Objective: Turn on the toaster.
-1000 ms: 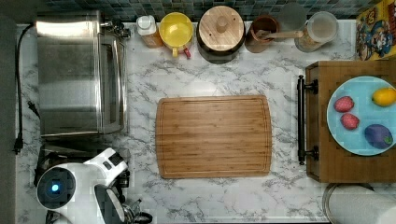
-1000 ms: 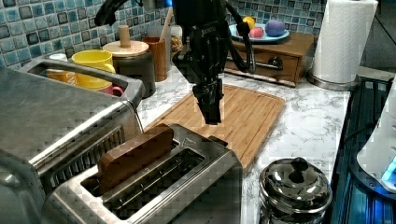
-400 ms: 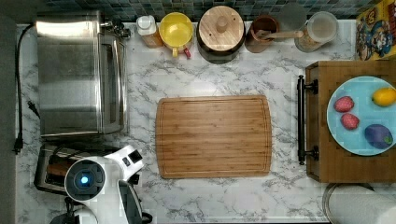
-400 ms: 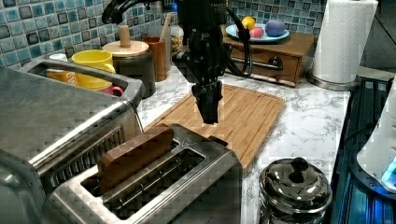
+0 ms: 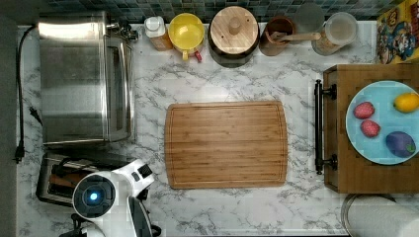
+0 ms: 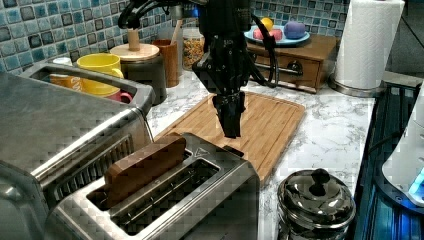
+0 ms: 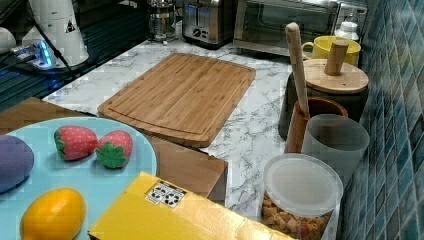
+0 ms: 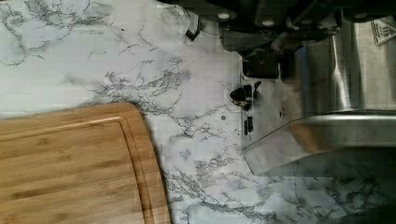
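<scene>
The toaster is a small brushed-steel two-slot one in the foreground of the left view, with a brown slice standing in one slot. In the top view the toaster lies at the lower left, partly under my arm. My gripper points down, shut with nothing held, just above the black lever at the toaster's end facing the cutting board. The wrist view shows the steel toaster end with the lever and a black knob. At the far end of the counter in the right view stands the toaster.
A large steel toaster oven stands beside the toaster. A wooden cutting board lies mid-counter. A lidded steel pot sits near the toaster's end. Jars and a yellow mug line the back; a wooden drawer box carries a fruit plate.
My arm has shifted to the top view's right, over the toaster's end. In the left view the gripper has come lower, closer to the lever.
</scene>
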Motion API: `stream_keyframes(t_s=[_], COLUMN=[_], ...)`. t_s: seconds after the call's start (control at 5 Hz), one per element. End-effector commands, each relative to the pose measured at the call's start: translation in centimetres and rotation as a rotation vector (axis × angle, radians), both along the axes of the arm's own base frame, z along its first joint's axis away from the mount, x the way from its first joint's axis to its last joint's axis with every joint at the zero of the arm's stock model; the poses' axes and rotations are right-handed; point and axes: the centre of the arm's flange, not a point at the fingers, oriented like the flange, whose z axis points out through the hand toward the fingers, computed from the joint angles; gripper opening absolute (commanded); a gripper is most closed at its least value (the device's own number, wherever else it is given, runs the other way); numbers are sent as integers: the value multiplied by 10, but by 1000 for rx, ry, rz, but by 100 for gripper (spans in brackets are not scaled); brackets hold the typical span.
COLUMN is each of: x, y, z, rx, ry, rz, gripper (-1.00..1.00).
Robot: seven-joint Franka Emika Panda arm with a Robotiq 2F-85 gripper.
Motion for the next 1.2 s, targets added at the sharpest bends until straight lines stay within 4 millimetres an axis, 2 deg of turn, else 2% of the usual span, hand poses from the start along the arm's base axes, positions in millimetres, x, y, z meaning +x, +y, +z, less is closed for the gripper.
stream_keyframes(t_s=[0.2,0.6,1.0,1.2], x=[-2,8,-5,-21], y=[6,-1,8,11], z=[-13,-31,-56,-71], rx=[3,-29,-11,6], ry=[-29,21,61,65], rz=[11,-23,49,85], gripper=[-100,-100,-100,-100])
